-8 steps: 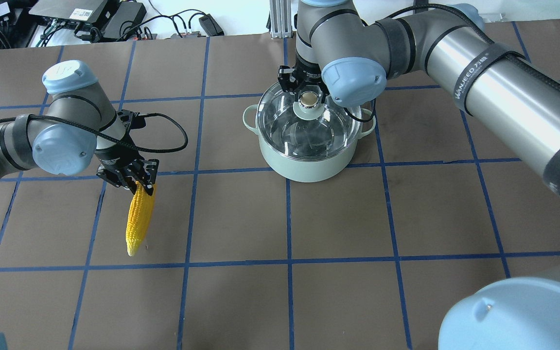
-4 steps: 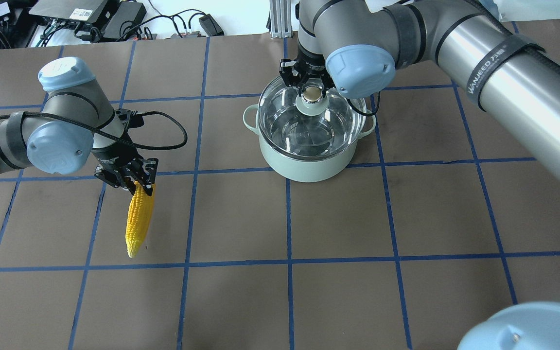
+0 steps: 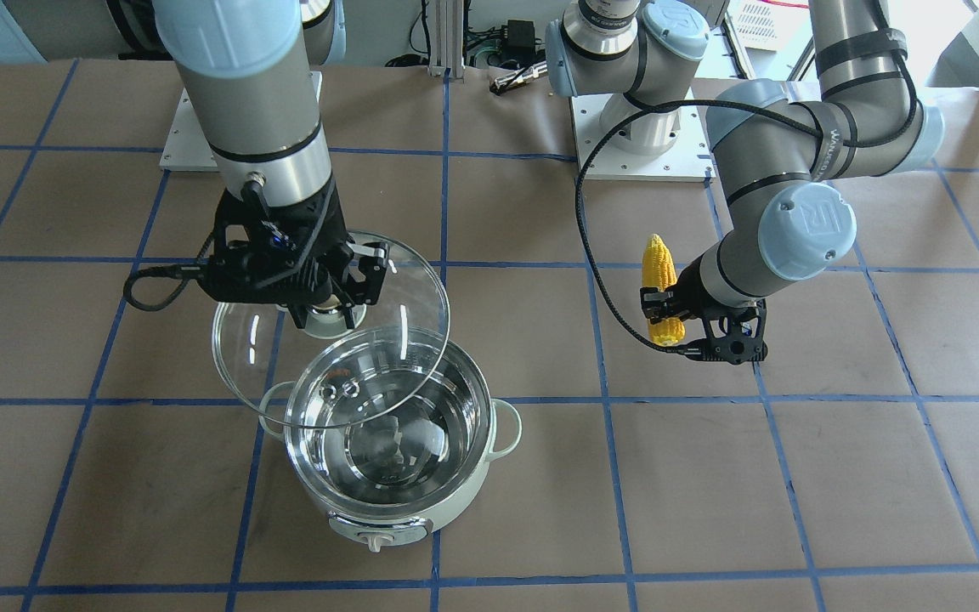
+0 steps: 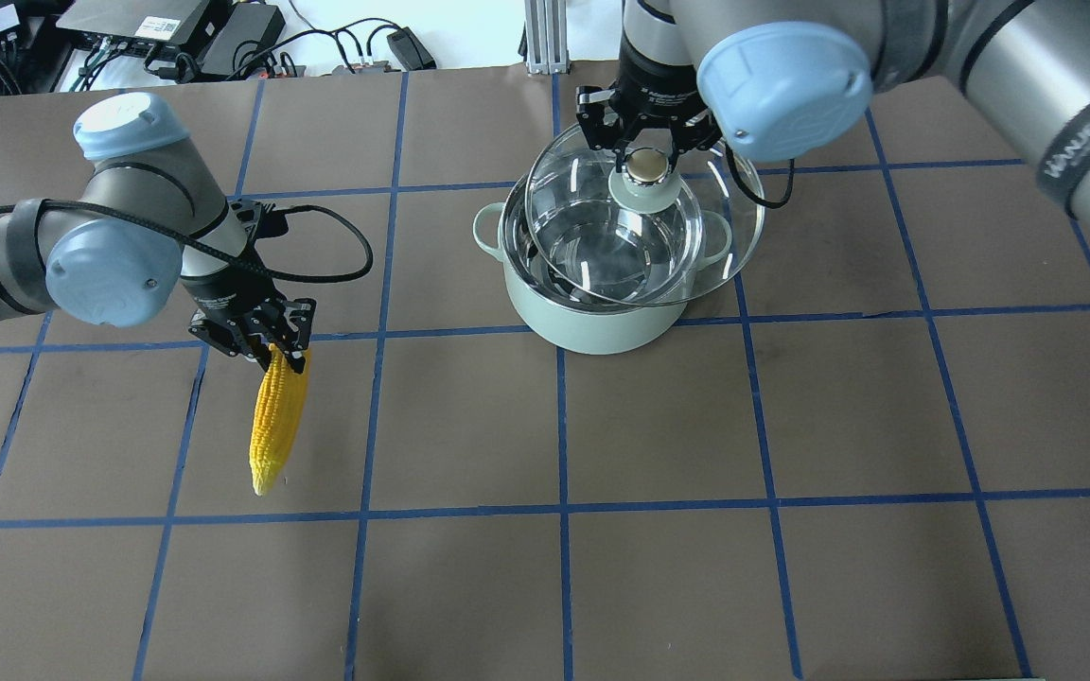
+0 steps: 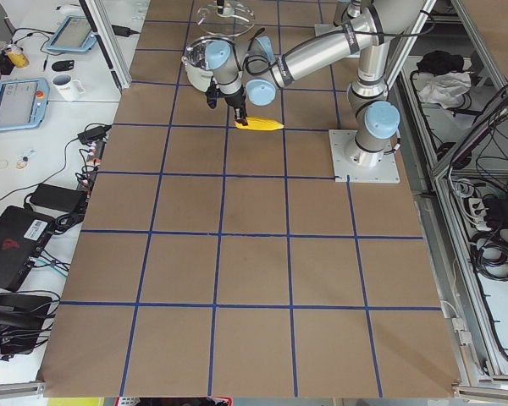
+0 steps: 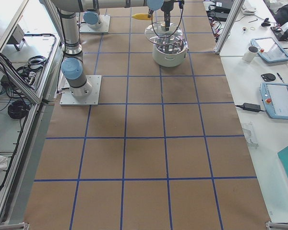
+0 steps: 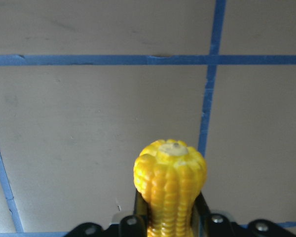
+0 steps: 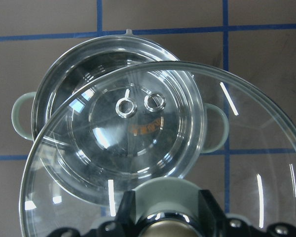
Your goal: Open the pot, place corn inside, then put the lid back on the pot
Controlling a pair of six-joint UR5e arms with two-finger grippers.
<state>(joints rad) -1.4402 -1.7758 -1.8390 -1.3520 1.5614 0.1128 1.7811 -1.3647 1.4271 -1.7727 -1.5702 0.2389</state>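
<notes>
The mint-green pot [image 4: 602, 326] stands open on the table, its steel inside showing; it also shows in the front view [image 3: 464, 489]. My right gripper [image 4: 645, 161] is shut on the beige knob of the glass lid [image 4: 729, 222] and holds the lid tilted above the pot, shifted towards the pot's right and far side. The lid [image 3: 409, 289] overlaps the pot's rim in the front view and in the right wrist view [image 8: 246, 163]. My left gripper [image 4: 272, 352] is shut on the thick end of the yellow corn [image 4: 276, 426], held level above the table, left of the pot. The corn [image 7: 170, 173] shows at the bottom of the left wrist view.
The brown table [image 4: 659, 492] carries a blue tape grid. Cables and black electronics [image 4: 176, 38] lie beyond its far edge. Two arm base plates [image 3: 638, 144] sit at the robot's side. The left gripper's black cable [image 4: 337, 274] loops towards the pot.
My right gripper has lifted the lid off the pot and moved it up and to the right. My left gripper has moved slightly with the corn still in it.
</notes>
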